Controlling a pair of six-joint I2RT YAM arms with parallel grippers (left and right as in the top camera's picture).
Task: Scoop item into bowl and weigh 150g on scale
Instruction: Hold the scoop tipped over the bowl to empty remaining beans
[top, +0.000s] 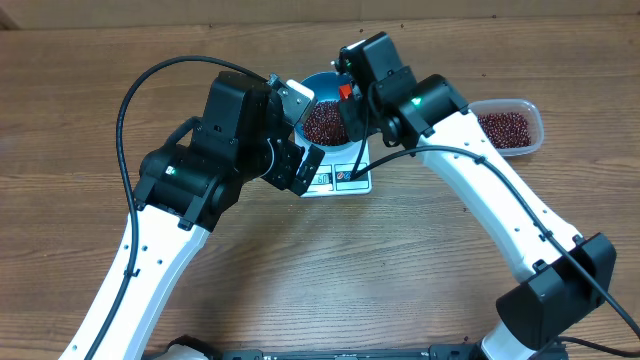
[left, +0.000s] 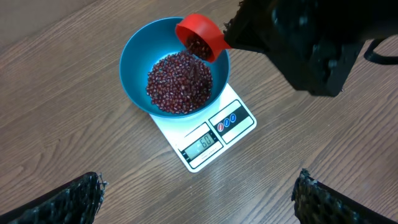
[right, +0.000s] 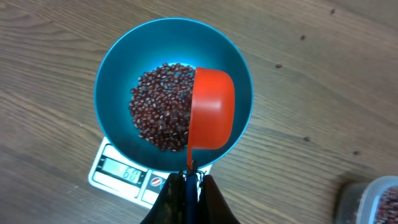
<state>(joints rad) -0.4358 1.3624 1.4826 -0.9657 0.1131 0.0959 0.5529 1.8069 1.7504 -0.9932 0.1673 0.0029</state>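
Your small dark red-brown beans (right: 160, 112) lie heaped in the round, deep, bright blue bowl (right: 112, 68), which sits on the small flat white rectangular kitchen scale (left: 211, 134). Above the bowl, the bright red plastic scoop (right: 211, 109) is tipped, with beans at its mouth. Your right end effector (right: 189, 186) is clamped tight on the scoop's blue handle. Your left end effector (left: 199, 205) hangs above the wooden table (top: 100, 80) near the scale, fingers spread fully, holding nothing. More beans fill the clear rounded-rectangular plastic container (top: 510, 128) on the right arm's side.
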